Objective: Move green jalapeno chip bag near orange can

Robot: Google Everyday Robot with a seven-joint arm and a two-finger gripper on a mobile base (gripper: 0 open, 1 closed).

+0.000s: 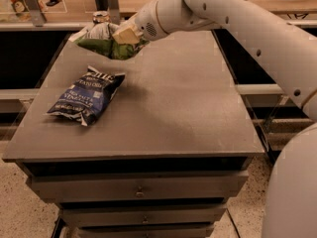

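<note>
Green jalapeno chip bag (99,46) hangs above the counter (178,98) near its 11 o'clock corner, pinched in the hand (124,36), which is closed on the crumpled top. The orange can (101,18) stands just behind, at the bag's 12 o'clock, partly hidden. This looks like the end of the carry. The next move calls for lowering the bag beside the can without knocking it, then letting go. A dark blue chip bag (86,95) lies at 9 o'clock, apart from the drop spot.
</note>
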